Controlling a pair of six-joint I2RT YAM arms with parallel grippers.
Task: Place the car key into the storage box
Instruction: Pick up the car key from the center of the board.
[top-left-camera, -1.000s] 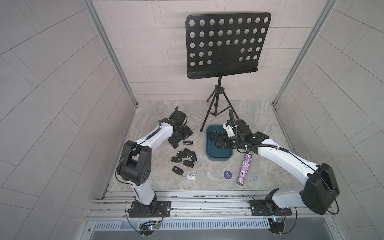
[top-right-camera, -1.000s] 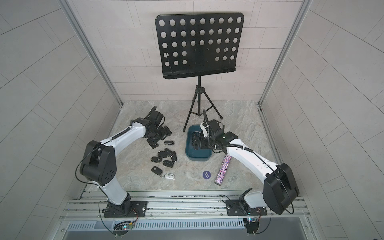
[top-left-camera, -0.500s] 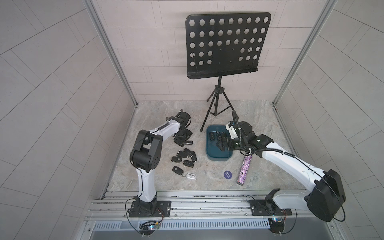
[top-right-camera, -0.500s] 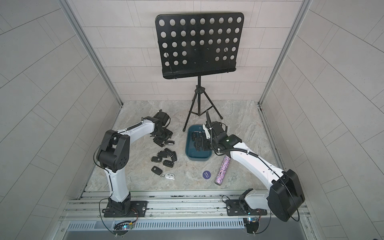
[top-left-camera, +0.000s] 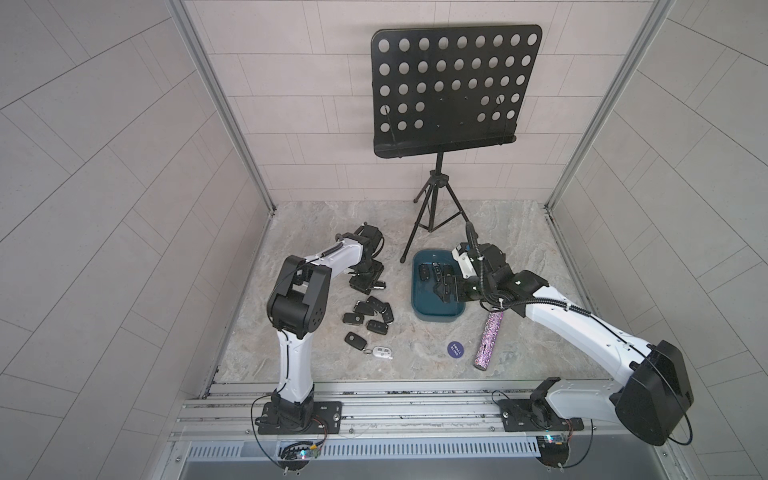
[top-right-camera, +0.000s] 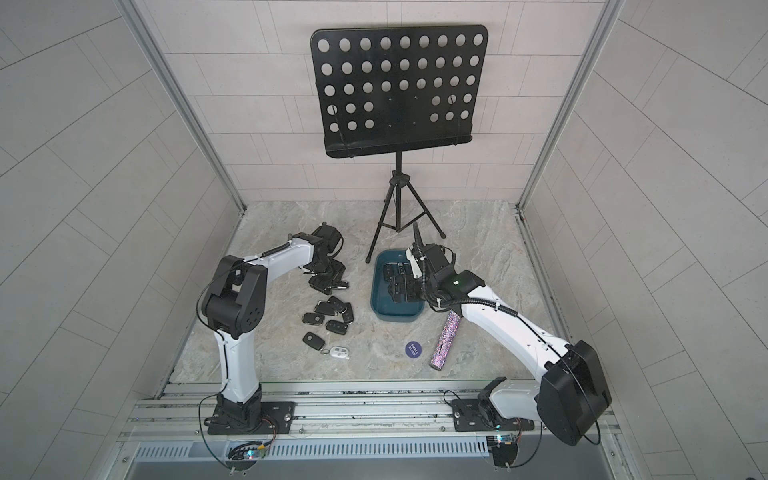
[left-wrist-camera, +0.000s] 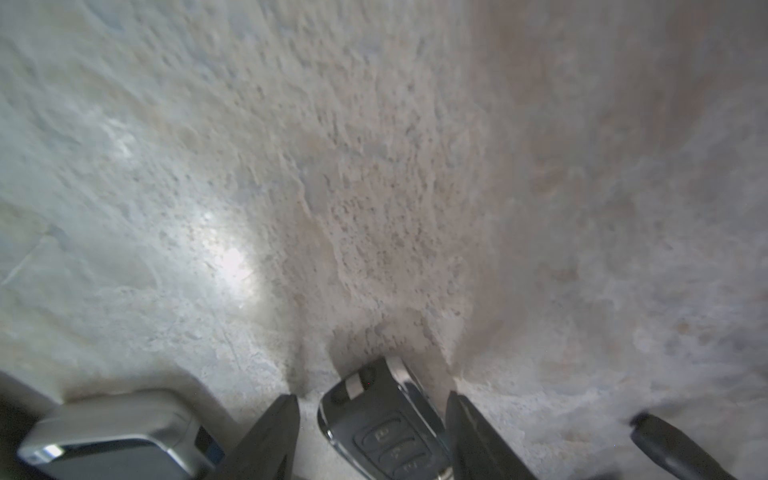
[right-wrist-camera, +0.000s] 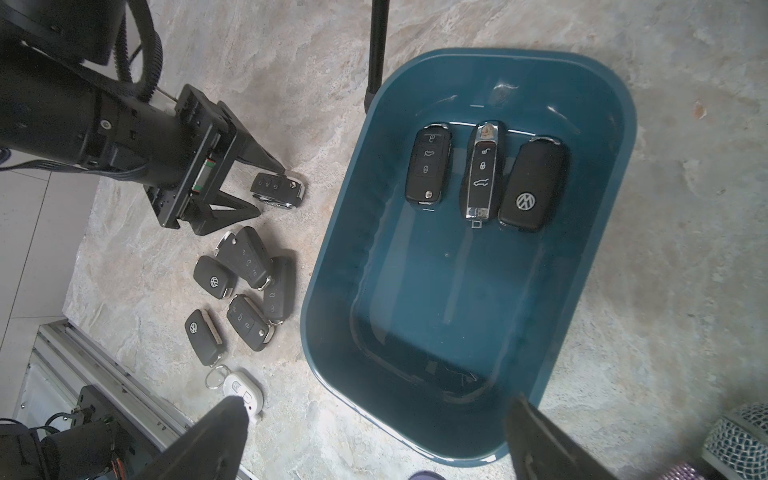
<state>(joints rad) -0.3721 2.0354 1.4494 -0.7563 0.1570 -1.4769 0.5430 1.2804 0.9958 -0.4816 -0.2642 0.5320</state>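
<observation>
A black car key (left-wrist-camera: 386, 428) with three buttons lies on the stone floor between the fingers of my left gripper (left-wrist-camera: 372, 401). One finger touches its side and a narrow gap shows at the other, so the gripper is open. The right wrist view shows the same: the left gripper (right-wrist-camera: 270, 191) straddles the key (right-wrist-camera: 276, 189). The dark teal storage box (top-left-camera: 436, 309) (right-wrist-camera: 457, 291) sits to the right, with three keys (right-wrist-camera: 482, 170) in a row at one end. My right gripper (right-wrist-camera: 376, 405) (top-left-camera: 442, 286) hangs open and empty over the box.
Several more black keys (top-left-camera: 370, 316) and a white remote (top-left-camera: 382, 353) lie in front of the left gripper. A dark blue disc (top-left-camera: 455, 349) and a glittery tube (top-left-camera: 490, 340) lie near the box. A music stand's tripod (top-left-camera: 434, 208) stands behind, one leg reaching the box.
The left arm's elbow has risen and its jaws have narrowed from wide open around the key on the floor. The right gripper has barely moved over the box, still open.
</observation>
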